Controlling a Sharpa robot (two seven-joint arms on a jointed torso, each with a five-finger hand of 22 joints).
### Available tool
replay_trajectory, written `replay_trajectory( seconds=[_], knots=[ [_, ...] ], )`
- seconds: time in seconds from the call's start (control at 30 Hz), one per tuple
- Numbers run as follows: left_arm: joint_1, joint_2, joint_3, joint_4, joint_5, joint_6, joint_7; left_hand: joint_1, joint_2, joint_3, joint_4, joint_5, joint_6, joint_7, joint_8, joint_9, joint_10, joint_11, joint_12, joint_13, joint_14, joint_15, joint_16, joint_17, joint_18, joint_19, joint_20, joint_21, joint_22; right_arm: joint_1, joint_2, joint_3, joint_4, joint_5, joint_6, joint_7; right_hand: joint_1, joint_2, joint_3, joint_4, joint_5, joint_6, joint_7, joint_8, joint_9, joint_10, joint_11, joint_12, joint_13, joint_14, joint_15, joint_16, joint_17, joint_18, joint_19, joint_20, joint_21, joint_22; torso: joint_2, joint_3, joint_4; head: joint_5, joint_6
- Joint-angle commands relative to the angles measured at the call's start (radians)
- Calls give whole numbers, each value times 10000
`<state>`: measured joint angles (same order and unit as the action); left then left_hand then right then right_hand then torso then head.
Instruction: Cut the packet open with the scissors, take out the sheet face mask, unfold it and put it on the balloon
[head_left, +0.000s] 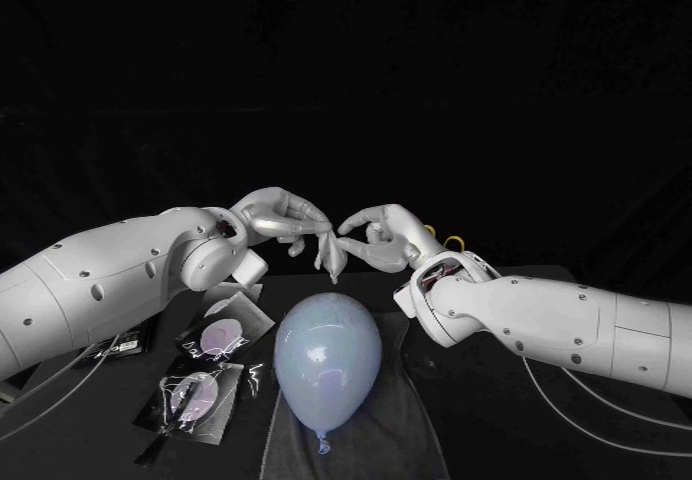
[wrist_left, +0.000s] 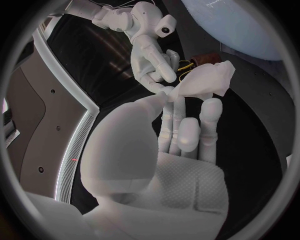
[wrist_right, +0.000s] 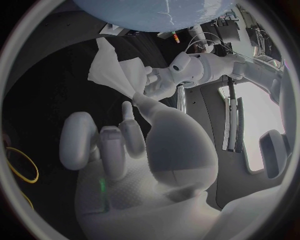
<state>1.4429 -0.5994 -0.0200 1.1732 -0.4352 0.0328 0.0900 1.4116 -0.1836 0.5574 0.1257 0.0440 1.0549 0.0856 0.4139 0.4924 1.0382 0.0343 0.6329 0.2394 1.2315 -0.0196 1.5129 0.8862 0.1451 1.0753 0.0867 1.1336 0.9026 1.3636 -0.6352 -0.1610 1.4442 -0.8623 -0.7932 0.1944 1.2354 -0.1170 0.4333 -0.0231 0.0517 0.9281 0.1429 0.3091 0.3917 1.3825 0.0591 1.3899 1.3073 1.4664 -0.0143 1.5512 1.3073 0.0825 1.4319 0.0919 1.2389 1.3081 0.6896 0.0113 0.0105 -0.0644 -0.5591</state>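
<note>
A folded white sheet face mask (head_left: 332, 256) hangs between my two hands above the pale blue balloon (head_left: 329, 355). My left hand (head_left: 280, 220) pinches its upper edge from the left. From the right, my right thumb touches the same edge. In the left wrist view the mask (wrist_left: 210, 80) sits at the tips of my left hand (wrist_left: 181, 127), with the right hand (wrist_left: 150, 55) touching it from beyond. The right wrist view shows the mask (wrist_right: 112, 70) at the tip of my right thumb (wrist_right: 128, 140), the left hand (wrist_right: 164, 80) behind it. The mask is still crumpled, not spread.
The balloon lies knot towards me on a dark cloth (head_left: 378, 430). Two packets (head_left: 219, 335) (head_left: 195, 395) lie to its left. Yellow-handled scissors (head_left: 456, 242) lie behind my right wrist, their yellow loop (wrist_right: 19, 167) seen near the right hand.
</note>
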Motion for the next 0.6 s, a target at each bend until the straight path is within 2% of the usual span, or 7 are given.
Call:
replay_trajectory(
  seconds=[0.03,0.37,0.6],
  knots=[
    [16,17,9,27,132,-63,97,124,-18,61,-21,37,103,2,39,217,104,-16,-73,-15,103,8,55,55,5,98,-1,64,65,-18,31,7,-15,-452,106,-432,-56,-29,-64,30,-31,-8,-22,-24,-1,-53,5,-21,142,925,37,53,2092,-105,-56,4,-30,1180,-4,-1,-2,10,-7],
    [14,15,9,61,136,-178,138,166,-22,110,-52,37,112,16,35,252,153,-28,-99,-31,185,-8,79,167,-30,257,-18,205,253,-66,107,4,-66,-597,119,-672,-104,-51,-173,120,-30,103,-72,49,27,-21,-31,1,184,930,12,61,2120,-107,-44,-3,-12,1196,4,7,-6,21,-16],
    [14,12,10,75,139,-184,135,168,-23,115,-54,36,112,17,35,257,160,-28,-102,-33,202,-10,83,196,-33,272,-20,220,271,-82,135,3,-84,-649,36,-710,2,34,-193,156,-29,291,-170,190,83,35,-114,36,245,933,-52,64,2134,-115,-12,-44,40,1228,-2,8,-5,21,-26]
  ],
)
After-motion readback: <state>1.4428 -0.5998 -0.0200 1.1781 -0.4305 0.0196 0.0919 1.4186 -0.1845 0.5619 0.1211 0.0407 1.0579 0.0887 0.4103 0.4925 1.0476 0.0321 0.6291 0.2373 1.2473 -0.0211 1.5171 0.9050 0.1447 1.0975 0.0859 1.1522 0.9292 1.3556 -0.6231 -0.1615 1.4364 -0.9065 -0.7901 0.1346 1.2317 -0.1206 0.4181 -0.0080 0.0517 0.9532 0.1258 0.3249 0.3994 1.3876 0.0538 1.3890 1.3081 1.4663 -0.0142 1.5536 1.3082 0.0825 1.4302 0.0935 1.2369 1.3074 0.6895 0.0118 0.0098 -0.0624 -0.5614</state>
